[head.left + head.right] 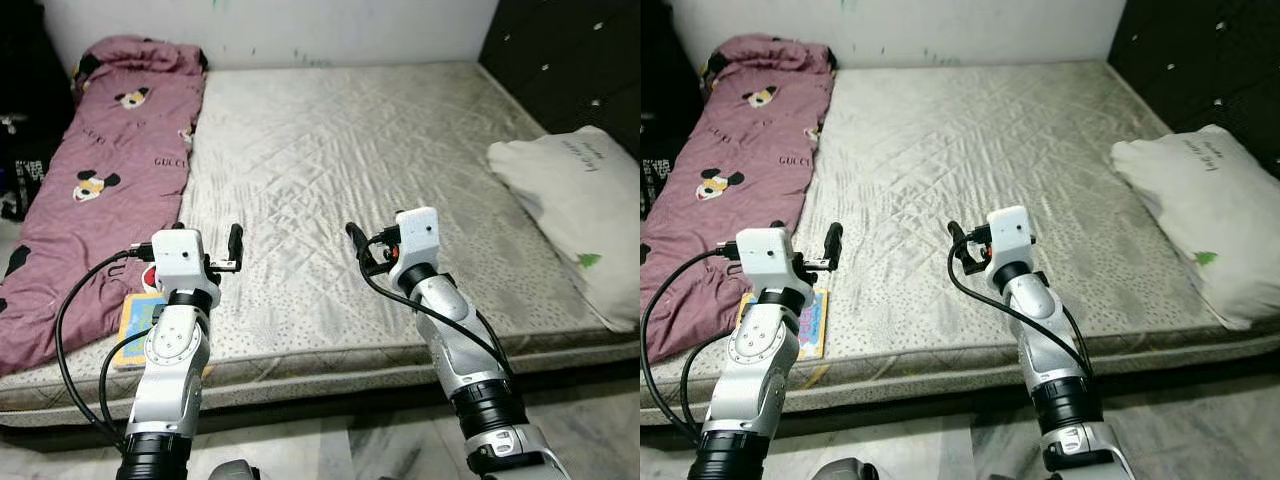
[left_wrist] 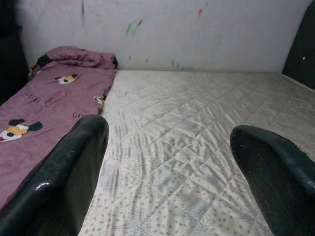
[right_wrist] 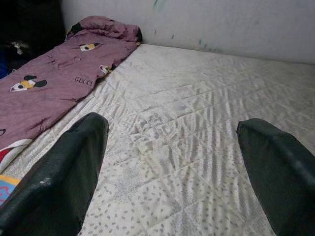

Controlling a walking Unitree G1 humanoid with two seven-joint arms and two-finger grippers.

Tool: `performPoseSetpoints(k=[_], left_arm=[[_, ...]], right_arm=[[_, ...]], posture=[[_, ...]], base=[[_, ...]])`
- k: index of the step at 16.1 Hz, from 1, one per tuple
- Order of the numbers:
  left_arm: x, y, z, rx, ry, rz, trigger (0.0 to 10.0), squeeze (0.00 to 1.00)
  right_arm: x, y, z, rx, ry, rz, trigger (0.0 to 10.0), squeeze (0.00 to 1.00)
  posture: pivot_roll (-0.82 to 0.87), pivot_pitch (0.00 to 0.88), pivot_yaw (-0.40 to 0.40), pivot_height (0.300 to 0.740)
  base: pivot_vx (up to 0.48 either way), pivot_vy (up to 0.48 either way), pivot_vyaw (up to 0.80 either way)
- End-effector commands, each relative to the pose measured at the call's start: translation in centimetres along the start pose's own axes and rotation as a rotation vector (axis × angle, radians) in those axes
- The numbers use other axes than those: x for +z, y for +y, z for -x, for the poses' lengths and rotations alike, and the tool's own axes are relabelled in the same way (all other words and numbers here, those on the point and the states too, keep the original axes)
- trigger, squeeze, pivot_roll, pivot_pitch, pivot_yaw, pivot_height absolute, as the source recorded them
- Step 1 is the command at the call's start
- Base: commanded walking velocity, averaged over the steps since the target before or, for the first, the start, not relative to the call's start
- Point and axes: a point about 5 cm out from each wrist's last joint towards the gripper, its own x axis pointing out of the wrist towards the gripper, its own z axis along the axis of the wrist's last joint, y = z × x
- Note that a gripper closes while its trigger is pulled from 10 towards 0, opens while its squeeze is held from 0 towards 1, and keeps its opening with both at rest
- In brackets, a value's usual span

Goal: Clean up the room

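A grey quilted mattress (image 1: 340, 150) lies before me. Along its left side stretches a mauve blanket (image 1: 110, 170) printed with cartoon mice. A white pillow (image 1: 575, 210) lies at the right edge. At the front left corner a colourful book (image 1: 810, 320) lies flat, partly hidden by my left arm. My left gripper (image 2: 167, 162) is open and hovers above the front of the mattress, just right of the book, with nothing between its fingers. My right gripper (image 3: 172, 162) is also open and empty, held over the front middle of the mattress.
A dark headboard (image 1: 570, 60) stands along the right side, close to the pillow. Black items (image 1: 15, 150) sit on the floor left of the bed. A white wall (image 2: 197, 34) with scribbles runs behind the bed. Marble floor (image 1: 330, 440) lies between me and the bed.
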Motion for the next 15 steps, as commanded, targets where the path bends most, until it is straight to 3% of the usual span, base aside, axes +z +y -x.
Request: performPoseSetpoints(k=[1, 5, 10, 15], left_arm=[[0.5, 0.2, -0.13, 0.002, -0.019, 0.0, 10.0, 0.0], [0.51, 0.29, -0.22, 0.009, -0.016, -0.002, 10.0, 0.0], [0.36, 0.45, -0.3, 0.036, -0.006, -0.023, 10.0, 0.0], [0.13, 0.5, -0.36, 0.045, 0.015, 0.013, 10.0, 0.0]], right_arm=[[0.23, -0.06, -0.27, 0.0, 0.002, 0.001, 10.0, 0.0], [0.22, -0.12, -0.38, -0.003, 0.004, -0.006, 10.0, 0.0], [0.21, -0.16, -0.42, -0.004, 0.005, -0.008, 10.0, 0.0], [0.11, -0.22, -0.47, -0.001, 0.011, -0.002, 10.0, 0.0]], posture=[[-0.09, 0.0, -0.015, 0.74], [-0.09, 0.0, -0.015, 0.74], [-0.09, 0.0, -0.015, 0.74], [-0.08, 0.0, -0.019, 0.74]], base=[[0.307, 0.0, 0.0], [0.265, 0.0, 0.0], [0.0, 0.0, 0.0], [0.0, 0.395, 0.0]])
